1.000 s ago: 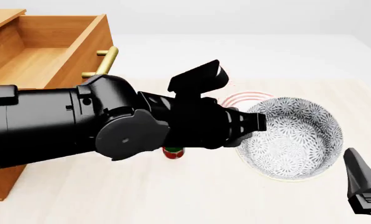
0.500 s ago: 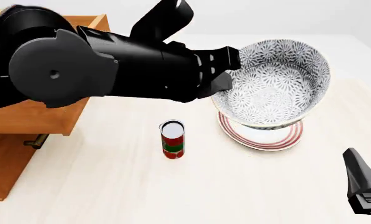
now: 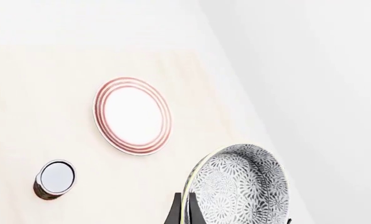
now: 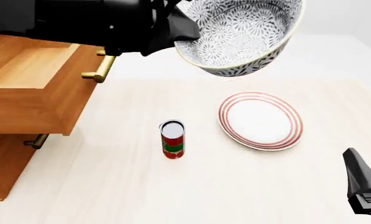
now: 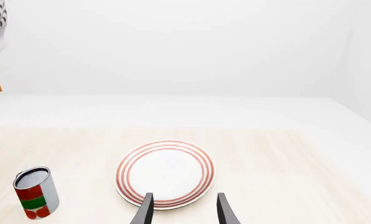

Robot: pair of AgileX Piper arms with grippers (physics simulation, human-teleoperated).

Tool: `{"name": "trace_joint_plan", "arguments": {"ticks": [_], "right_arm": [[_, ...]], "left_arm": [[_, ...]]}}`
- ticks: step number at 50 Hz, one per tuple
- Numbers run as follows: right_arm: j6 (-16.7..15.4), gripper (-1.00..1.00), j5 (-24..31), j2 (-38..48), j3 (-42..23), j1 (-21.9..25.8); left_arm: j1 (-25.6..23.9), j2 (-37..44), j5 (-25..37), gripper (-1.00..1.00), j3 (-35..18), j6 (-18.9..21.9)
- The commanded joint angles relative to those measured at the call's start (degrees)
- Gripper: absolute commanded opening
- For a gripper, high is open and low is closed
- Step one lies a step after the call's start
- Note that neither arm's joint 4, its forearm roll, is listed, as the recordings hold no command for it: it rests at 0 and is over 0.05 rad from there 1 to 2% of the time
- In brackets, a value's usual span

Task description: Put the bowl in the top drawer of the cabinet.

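Observation:
The bowl (image 4: 244, 32), white with a dark grey leafy speckle, hangs tilted in the air above the table, up and left of the plate. My left gripper (image 4: 182, 31) is shut on its near-left rim. In the left wrist view the fingers (image 3: 186, 211) clamp the bowl (image 3: 241, 186) at its edge. The top drawer (image 4: 32, 91) stands pulled open at the left, its inside bare and its brass handle (image 4: 101, 69) facing right. Below it is the cabinet (image 4: 2, 172). My right gripper (image 4: 364, 189) sits low at the right, open (image 5: 184, 212), nothing between its fingers.
A flat white plate with red rings (image 4: 261, 120) lies right of centre on the table, also in the right wrist view (image 5: 165, 173). A red and green can (image 4: 172, 139) stands upright left of it. The lower drawer's handle (image 4: 36, 140) sticks out under the open drawer.
The left arm has lifted the bowl off the table and carried it up and to the left, toward the open drawer. The right arm has not moved.

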Motion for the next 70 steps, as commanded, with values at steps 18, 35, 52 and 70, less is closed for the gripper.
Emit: {"name": "trace_joint_plan", "arguments": {"ticks": [18,35,52,70], "right_arm": [[0.0,1.00,0.1,-0.1,0.0,-0.1],[0.0,1.00,0.1,-0.1,0.0,-0.1],[0.0,1.00,0.1,-0.1,0.0,-0.1],[0.0,1.00,0.1,-0.1,0.0,-0.1]], "left_arm": [[11.6,-5.0,12.4,-1.00,-10.5,4.4],[18.1,-5.6,17.9,-1.00,-16.0,7.6],[24.1,-5.7,22.7,-1.00,-19.8,11.3],[31.8,-5.7,27.2,-1.00,-23.0,13.3]]}}
